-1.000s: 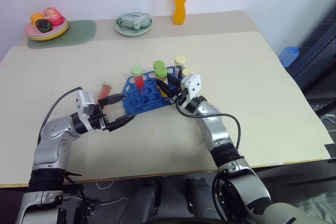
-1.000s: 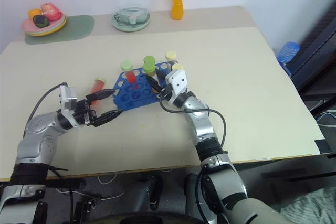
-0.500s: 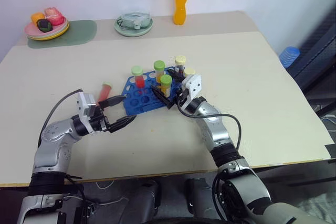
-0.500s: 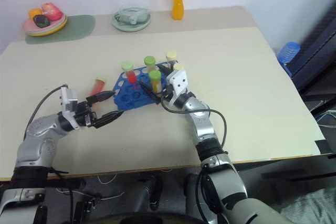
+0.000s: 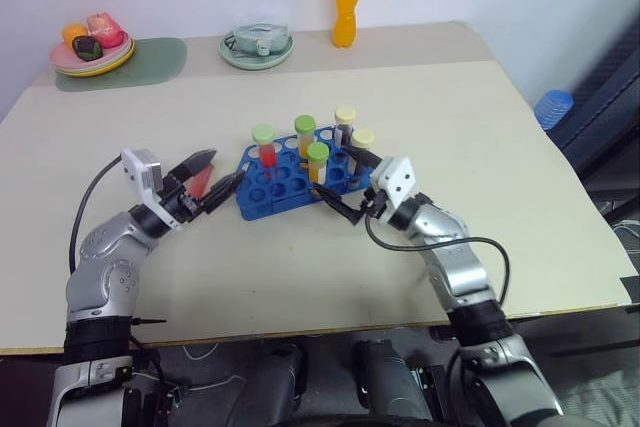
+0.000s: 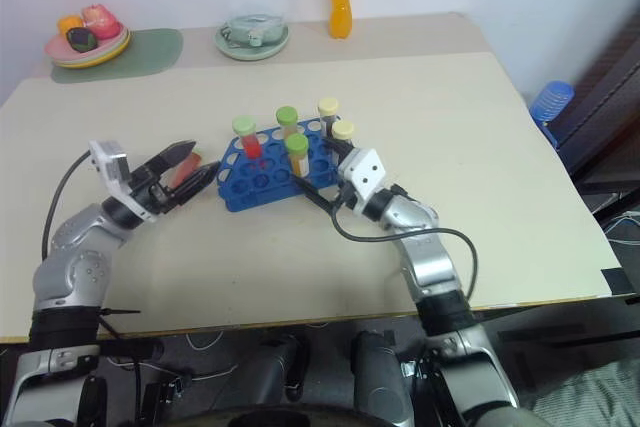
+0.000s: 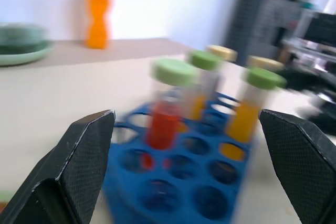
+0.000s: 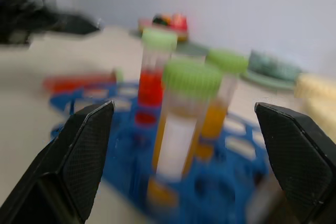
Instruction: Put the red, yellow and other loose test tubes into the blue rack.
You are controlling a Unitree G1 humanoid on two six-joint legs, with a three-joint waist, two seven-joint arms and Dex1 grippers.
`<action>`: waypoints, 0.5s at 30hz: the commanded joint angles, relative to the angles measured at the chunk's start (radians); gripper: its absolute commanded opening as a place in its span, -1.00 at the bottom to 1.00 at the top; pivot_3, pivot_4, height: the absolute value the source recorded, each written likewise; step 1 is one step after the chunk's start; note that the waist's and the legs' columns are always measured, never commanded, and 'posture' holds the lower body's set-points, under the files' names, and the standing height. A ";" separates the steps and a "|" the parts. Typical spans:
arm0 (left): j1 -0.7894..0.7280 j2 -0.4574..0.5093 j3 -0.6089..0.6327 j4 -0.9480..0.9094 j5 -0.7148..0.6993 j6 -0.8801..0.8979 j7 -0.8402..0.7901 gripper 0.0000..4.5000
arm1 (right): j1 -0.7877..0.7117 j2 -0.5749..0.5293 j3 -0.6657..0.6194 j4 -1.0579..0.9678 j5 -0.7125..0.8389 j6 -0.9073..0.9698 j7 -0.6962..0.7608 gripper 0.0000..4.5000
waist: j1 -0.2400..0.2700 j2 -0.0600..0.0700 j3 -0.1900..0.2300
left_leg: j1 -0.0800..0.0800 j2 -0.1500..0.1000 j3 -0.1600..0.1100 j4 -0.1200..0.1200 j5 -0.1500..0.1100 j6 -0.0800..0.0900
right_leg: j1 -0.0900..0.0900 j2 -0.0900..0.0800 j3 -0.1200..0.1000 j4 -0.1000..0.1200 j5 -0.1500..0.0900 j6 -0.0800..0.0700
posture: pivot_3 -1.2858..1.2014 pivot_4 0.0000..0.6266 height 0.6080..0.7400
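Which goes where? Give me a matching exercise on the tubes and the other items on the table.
Things:
1. loose red tube
2. orange bottle
3. fruit plate
4. green-capped red tube

Places:
a. far-left corner of the table
b. standing in the blue rack
c. lying left of the rack
d. upright at the far edge

Pairs: 1-c, 2-d, 3-a, 4-b

Camera layout: stereo head pair plus two wrist cameras.
Head pair looked forward and down over the table, both arms in frame. Each wrist camera sat close behind its own wide-spread fingers, facing the blue rack just ahead from opposite sides; all views shared that rack and its upright test tubes.
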 commanded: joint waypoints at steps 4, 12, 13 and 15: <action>-0.059 0.018 0.055 -0.112 0.019 0.162 0.291 1.00 | 0.141 -0.177 -0.109 -0.334 0.140 0.284 0.038 0.95 | 0.006 -0.001 0.000 | 0.000 0.000 0.000 0.000 -0.001 0.001 | 0.001 0.000 0.000 0.000 0.000 0.000 | 0.03 -0.52 1.00; -0.277 0.129 0.041 -0.157 0.010 0.757 0.648 1.00 | 0.218 -0.336 -0.281 -0.556 0.323 0.436 0.077 0.95 | 0.017 -0.002 0.000 | 0.000 0.000 0.000 0.002 -0.002 0.003 | 0.002 0.000 -0.001 -0.001 0.000 0.000 | 0.03 -0.52 1.00; -0.312 0.152 0.026 -0.134 0.011 0.817 0.645 1.00 | 0.223 -0.346 -0.285 -0.571 0.327 0.436 0.079 0.95 | 0.017 -0.002 0.000 | 0.000 0.000 0.000 0.002 -0.002 0.003 | 0.002 0.000 -0.001 -0.001 0.000 0.000 | 0.03 -0.52 1.00; -0.394 0.185 0.002 -0.058 0.021 0.952 0.653 1.00 | 0.232 -0.363 -0.284 -0.603 0.338 0.439 0.090 0.95 | 0.020 -0.002 0.000 | 0.000 0.000 0.000 0.002 -0.002 0.003 | 0.003 0.000 -0.001 -0.001 0.000 0.001 | 0.03 -0.52 1.00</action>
